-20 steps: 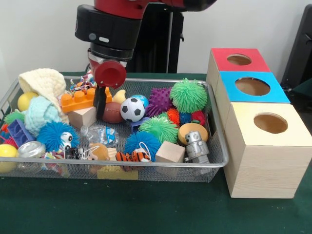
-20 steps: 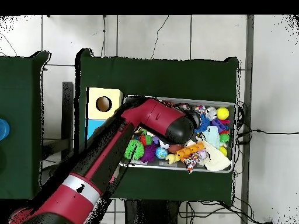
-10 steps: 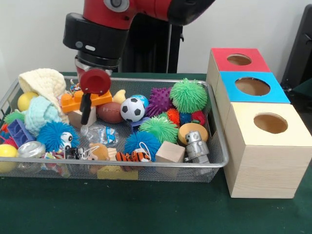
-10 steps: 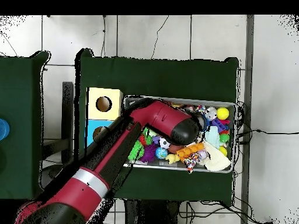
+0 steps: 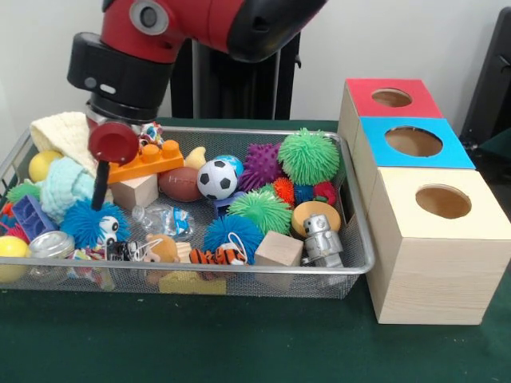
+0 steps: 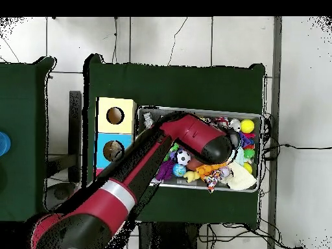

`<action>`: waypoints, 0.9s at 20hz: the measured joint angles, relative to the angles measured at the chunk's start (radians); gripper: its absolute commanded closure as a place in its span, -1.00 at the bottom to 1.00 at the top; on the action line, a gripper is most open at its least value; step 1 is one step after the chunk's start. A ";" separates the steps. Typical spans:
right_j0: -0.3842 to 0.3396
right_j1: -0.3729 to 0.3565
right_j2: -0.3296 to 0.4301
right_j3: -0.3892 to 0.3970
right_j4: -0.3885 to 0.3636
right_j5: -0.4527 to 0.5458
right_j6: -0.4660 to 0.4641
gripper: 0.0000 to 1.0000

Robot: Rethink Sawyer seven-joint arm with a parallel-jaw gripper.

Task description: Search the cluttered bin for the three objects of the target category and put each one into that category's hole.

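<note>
Tool (image 5: pixel 99 191), grip state unclear, hangs among blue fuzzy ball (image 5: pixel 89 221), wooden block (image 5: pixel 134 191), orange brick (image 5: pixel 145 162).

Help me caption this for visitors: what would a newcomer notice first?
The big red and black arm looming over the wire bin's left end, its gripper hanging above a blue fuzzy toy. Next, the bin's bright toy jumble, then three wooden boxes beside it, topped red, blue and yellow.
</note>
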 measured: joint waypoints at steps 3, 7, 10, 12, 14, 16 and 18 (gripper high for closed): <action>-0.014 0.005 0.004 0.000 0.002 0.016 0.000 -1.00; -0.020 0.019 0.004 -0.001 0.004 0.031 0.000 -1.00; -0.021 0.029 0.007 -0.003 0.005 0.031 0.000 -1.00; -0.022 0.037 0.007 -0.003 0.005 0.031 0.000 -1.00; -0.021 0.044 0.007 -0.003 0.006 0.031 0.000 -1.00; -0.019 0.051 0.008 -0.003 0.008 0.031 0.000 -1.00; -0.013 0.054 0.008 0.000 0.008 0.031 0.000 -1.00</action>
